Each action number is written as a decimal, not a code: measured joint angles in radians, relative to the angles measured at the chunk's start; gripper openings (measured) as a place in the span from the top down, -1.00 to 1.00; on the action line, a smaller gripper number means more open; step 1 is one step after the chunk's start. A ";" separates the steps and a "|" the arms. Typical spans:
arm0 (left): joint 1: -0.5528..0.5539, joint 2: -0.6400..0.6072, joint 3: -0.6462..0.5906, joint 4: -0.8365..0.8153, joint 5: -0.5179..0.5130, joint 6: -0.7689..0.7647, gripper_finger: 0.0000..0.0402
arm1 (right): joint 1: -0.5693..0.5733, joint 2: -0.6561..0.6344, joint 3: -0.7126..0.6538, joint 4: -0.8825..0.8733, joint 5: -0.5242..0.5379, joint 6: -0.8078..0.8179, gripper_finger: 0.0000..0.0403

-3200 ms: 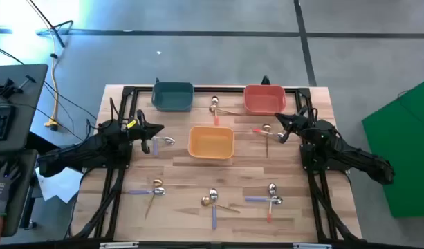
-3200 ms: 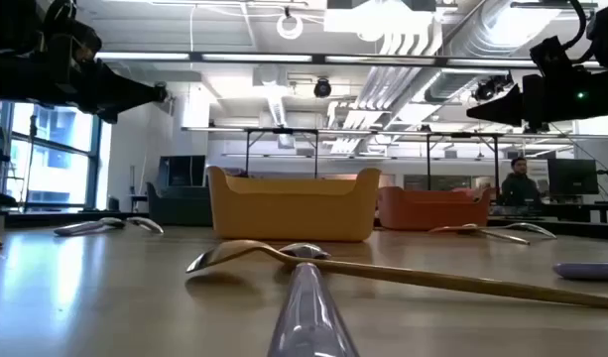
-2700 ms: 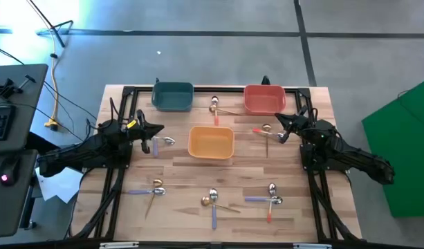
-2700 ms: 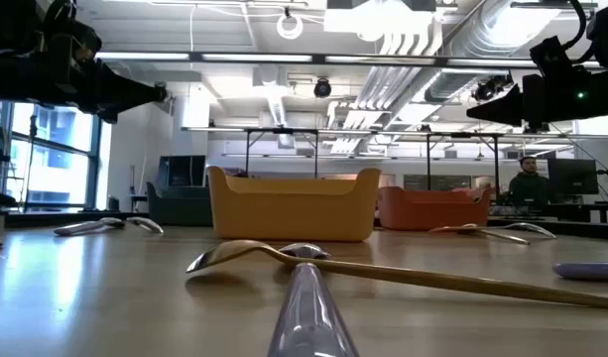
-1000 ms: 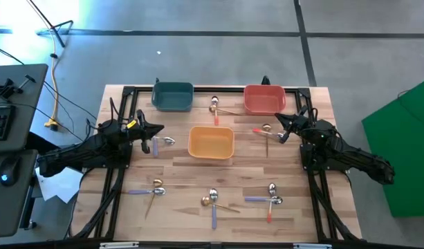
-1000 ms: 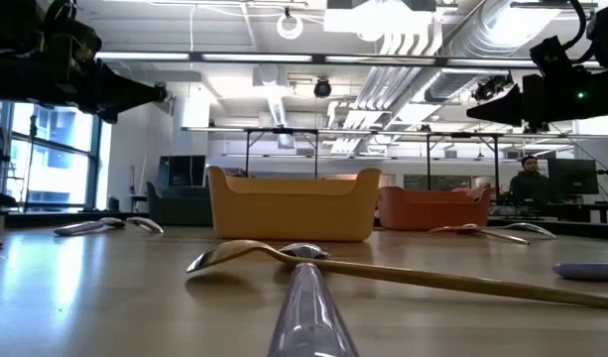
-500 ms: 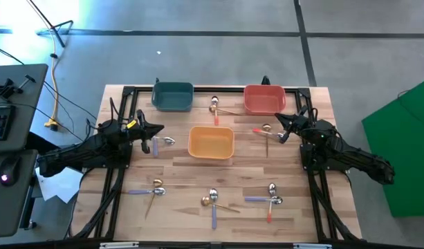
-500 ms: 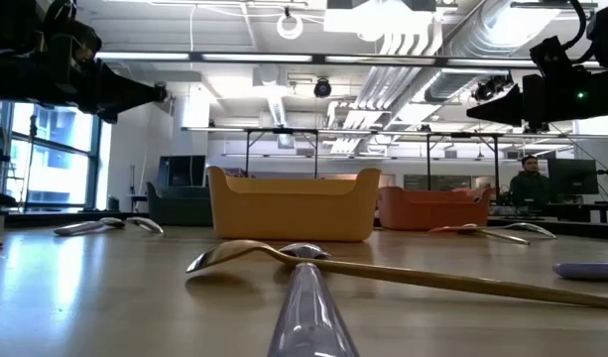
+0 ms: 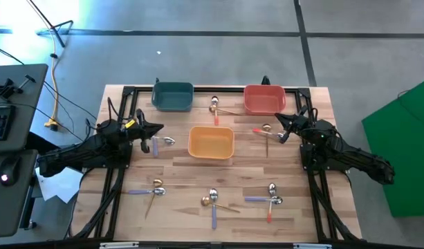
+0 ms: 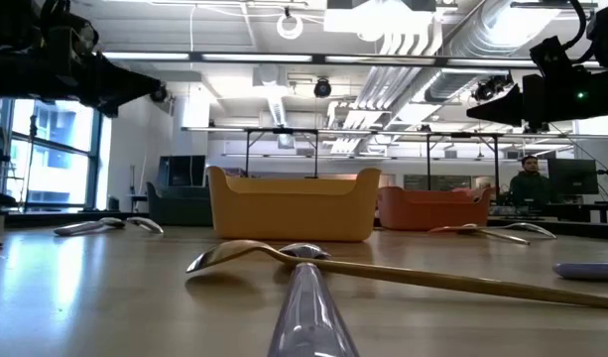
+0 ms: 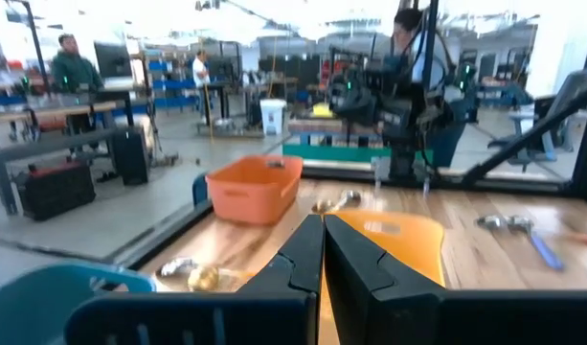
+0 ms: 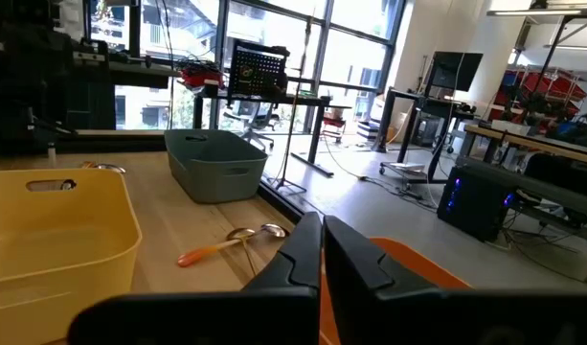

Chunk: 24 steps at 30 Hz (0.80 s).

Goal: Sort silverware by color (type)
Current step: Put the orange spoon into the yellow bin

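Small spoons lie flat on the wooden table in scattered groups. A lavender-handled spoon (image 9: 160, 143) lies just below my left gripper (image 9: 161, 128). An orange-handled and a gold spoon (image 9: 265, 131) lie beside my right gripper (image 9: 277, 119). Others lie at the far edge (image 9: 216, 107), near left (image 9: 151, 189), near middle (image 9: 213, 200) and near right (image 9: 270, 198). Both grippers hover above the table, shut and empty, as the left wrist view (image 11: 323, 230) and the right wrist view (image 12: 322, 230) show.
A teal bin (image 9: 173, 96) and a red bin (image 9: 264, 98) stand at the far edge, with a yellow-orange bin (image 9: 211, 142) in the table's middle between the arms. Black frame rails (image 9: 113, 187) run along the table's sides. People stand in the room beyond.
My left arm has risen slightly, as the low view shows. The spoons and bins have kept still.
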 joint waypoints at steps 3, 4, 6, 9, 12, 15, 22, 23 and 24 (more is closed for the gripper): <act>0.000 0.000 0.000 0.055 0.000 0.000 0.98 | 0.000 0.000 0.000 0.000 0.000 0.000 1.00; 0.000 0.000 0.000 0.064 0.000 0.000 0.98 | 0.000 0.000 0.000 0.000 0.000 0.000 1.00; 0.000 0.000 0.000 0.075 0.000 0.000 0.98 | 0.000 0.000 0.000 0.000 0.000 0.000 1.00; 0.000 0.000 0.000 0.076 0.000 0.000 0.98 | 0.000 0.000 0.000 0.000 0.000 0.000 1.00; 0.000 0.000 0.000 0.069 0.000 -0.002 0.98 | 0.000 0.000 0.000 0.000 0.000 0.000 1.00; 0.000 0.000 0.000 0.077 0.000 -0.038 0.98 | 0.001 0.000 0.000 0.000 0.000 0.013 1.00; 0.000 0.000 0.000 0.132 0.000 -0.027 0.98 | 0.002 0.000 0.000 0.072 -0.010 0.048 1.00; 0.000 0.000 0.000 0.131 0.000 -0.035 0.98 | 0.002 0.000 0.000 0.090 -0.022 0.043 1.00; 0.000 0.000 0.000 0.125 0.000 -0.055 0.98 | 0.002 0.000 0.000 0.105 -0.044 0.046 1.00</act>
